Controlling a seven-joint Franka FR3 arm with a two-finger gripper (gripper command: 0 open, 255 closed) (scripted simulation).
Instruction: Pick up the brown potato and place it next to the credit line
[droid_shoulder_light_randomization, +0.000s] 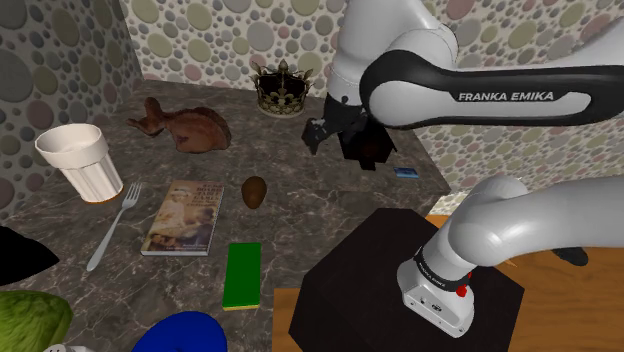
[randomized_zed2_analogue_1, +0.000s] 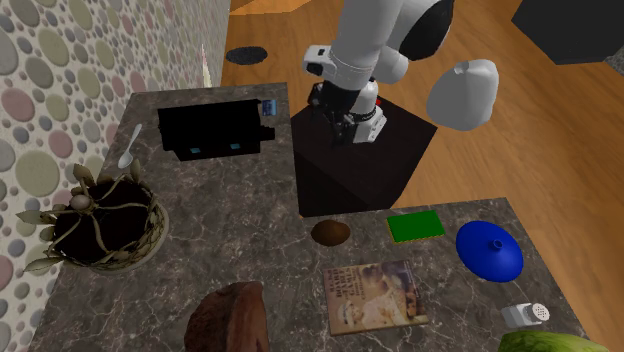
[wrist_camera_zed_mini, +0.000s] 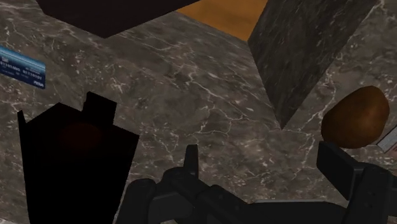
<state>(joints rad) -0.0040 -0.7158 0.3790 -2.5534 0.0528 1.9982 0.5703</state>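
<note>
Claw (wrist_camera_zed_mini: 261, 151) is seen released in the wrist view: both fingers stand apart and nothing is clasped between them. Potato (droid_shoulder_light_randomization: 254, 191) is brown and egg-shaped, lies on the marble surface (droid_shoulder_light_randomization: 300, 225), and is not held. In the wrist view it is seen just past the tip of one finger (wrist_camera_zed_mini: 337, 167), outside the gap.

In the shoulder view the potato is placed just beside the upper right corner of a book (droid_shoulder_light_randomization: 183, 217), and a green block (droid_shoulder_light_randomization: 243, 275) lies nearer the camera. In the second exterior view the potato is found between the book and the black stand (randomized_zed2_analogue_1: 360, 165), with the green block to its right.

Card (droid_shoulder_light_randomization: 405, 172) is blue, lies flat on the surface near its edge, and is well apart from the potato. A black object (droid_shoulder_light_randomization: 365, 145) stands just beside the card.

Other items are noted in the shoulder view: fork (droid_shoulder_light_randomization: 115, 225) left of the book, white cup (droid_shoulder_light_randomization: 80, 160) further left, brown roast (droid_shoulder_light_randomization: 190, 128) behind the book, crown (droid_shoulder_light_randomization: 281, 88) by the back wall. A blue lid (randomized_zed2_analogue_1: 490, 250) is seen at the second exterior view's right.
</note>
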